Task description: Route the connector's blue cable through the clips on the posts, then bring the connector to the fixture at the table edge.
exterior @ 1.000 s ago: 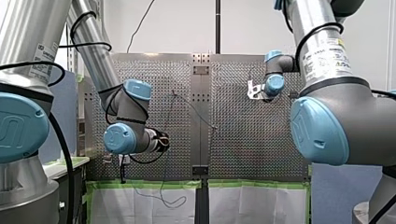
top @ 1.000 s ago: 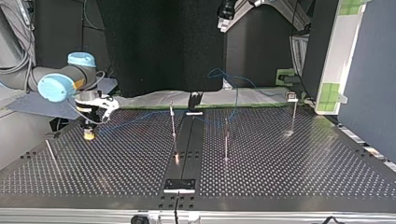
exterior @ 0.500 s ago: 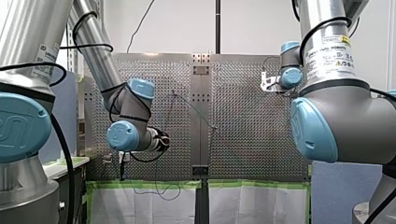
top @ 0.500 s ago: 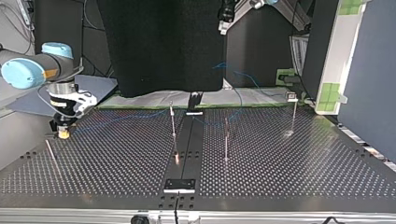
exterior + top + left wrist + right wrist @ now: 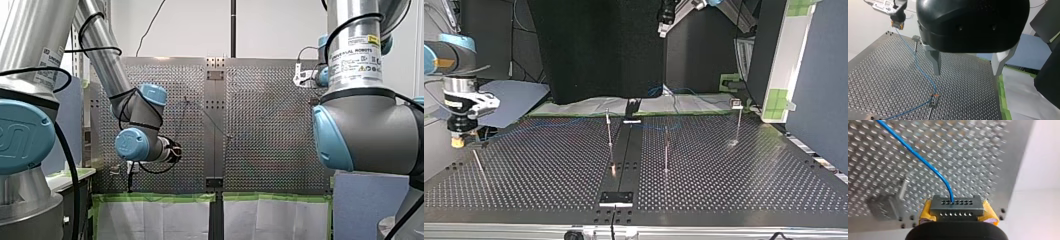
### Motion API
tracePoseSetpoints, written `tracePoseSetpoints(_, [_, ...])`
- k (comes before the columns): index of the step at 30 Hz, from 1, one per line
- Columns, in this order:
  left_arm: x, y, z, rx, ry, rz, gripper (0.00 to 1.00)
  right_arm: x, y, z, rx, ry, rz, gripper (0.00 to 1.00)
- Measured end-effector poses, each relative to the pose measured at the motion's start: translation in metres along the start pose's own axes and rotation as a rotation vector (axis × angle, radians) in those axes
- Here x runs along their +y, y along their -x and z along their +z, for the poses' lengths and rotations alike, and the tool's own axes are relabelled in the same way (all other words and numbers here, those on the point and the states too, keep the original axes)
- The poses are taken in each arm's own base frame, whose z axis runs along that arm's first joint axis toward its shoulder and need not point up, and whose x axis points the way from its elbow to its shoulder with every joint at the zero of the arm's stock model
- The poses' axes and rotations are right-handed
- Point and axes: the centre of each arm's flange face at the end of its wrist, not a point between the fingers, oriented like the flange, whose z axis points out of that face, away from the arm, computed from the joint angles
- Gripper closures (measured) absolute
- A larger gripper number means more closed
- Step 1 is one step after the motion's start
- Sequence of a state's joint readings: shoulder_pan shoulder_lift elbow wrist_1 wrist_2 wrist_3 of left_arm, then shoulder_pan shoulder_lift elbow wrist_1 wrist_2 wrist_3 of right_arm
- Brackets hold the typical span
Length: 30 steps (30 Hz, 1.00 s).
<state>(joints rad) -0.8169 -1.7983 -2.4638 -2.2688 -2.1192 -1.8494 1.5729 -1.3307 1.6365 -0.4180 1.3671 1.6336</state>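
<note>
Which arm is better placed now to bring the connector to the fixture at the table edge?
My right. The right gripper is shut on the connector, blue cable trailing from it, and a grey fixture stands close by near the table edge. The left gripper is open and empty.

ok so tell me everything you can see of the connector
The connector is a small grey block, metal by its look, with two rows of small holes across its face. My right gripper is shut on it, its yellow pads pressed against either side. The blue cable leaves a hole in the row farther from the gripper and runs off over the table. The connector hangs clear of the surface, near the table's corner.
</note>
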Motion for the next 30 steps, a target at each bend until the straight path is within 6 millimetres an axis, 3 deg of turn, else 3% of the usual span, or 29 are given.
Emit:
tracePoseSetpoints(14, [0.000, 0.000, 0.000, 0.000, -0.001, 0.001, 0.00, 0.062, 0.037, 0.010, -0.048, 0.002, -0.025, 1.00])
tracePoseSetpoints(23, [0.000, 0.000, 0.000, 0.000, 0.000, 0.003, 0.00, 0.101, 0.040, 0.008, -0.058, 0.002, -0.040, 1.00])
tracePoseSetpoints(30, [0.000, 0.000, 0.000, 0.000, 0.000, 0.005, 0.00, 0.102, 0.051, 0.012, -0.081, -0.050, -0.059, 1.00])
